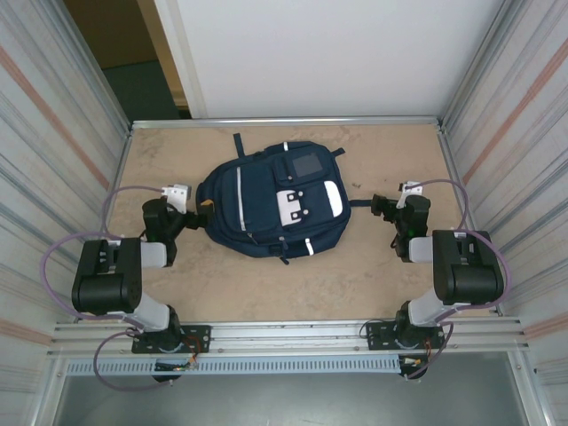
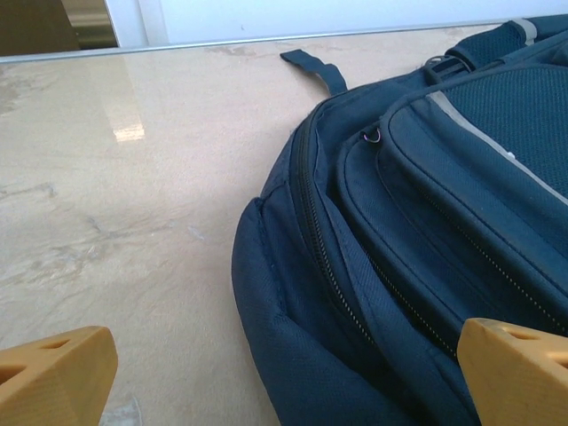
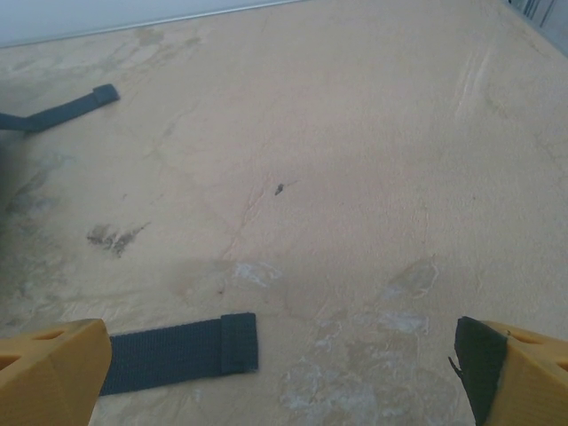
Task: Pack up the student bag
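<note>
bag: student bag [image 1: 271, 200] is lying flat mid-counter [image 1: 355, 284], front pockets facing up | left claw [image 1: 201, 213]: is standing wide apart, gripping nothing, sitting at the bag's left edge | right claw [image 1: 379, 206]: is standing wide apart, empty, sitting near the bag's right side, a dark strap end [image 3: 177, 351] lying beneath it

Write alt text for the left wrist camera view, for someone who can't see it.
A navy student bag lies on a beige table, across the right side, its visible zips closed and one strap end trailing toward the far edge. The left gripper stands open, orange fingertips at the bottom corners.
</note>
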Controlling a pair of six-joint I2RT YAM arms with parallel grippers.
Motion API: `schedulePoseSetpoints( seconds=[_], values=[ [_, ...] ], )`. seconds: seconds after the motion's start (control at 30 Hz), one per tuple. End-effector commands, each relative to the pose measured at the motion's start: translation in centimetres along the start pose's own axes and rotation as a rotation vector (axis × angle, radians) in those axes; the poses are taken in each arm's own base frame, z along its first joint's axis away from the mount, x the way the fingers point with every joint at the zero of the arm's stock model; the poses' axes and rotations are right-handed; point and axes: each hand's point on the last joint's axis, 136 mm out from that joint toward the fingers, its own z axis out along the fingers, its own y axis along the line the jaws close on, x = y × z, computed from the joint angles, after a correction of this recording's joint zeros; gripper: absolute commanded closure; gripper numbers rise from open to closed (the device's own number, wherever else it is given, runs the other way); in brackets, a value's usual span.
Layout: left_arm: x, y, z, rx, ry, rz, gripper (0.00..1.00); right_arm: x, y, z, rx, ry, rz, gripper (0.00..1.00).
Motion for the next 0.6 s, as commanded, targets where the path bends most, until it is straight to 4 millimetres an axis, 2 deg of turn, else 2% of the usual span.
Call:
schedulePoseSetpoints(
  seconds=[0.0, 0.57],
  values=[
    [-0.56, -0.15, 0.20, 0.005, -0.007, 0.002, 0.01, -0.71, -0.27, 0.09, 0.015, -0.013, -0.018, 0.01],
    [-0.55, -0.17, 0.35, -0.017, 0.002, 0.015, 0.01, -0.65, -0.07, 0.10, 0.016, -0.012, -0.029, 0.01]
  ],
)
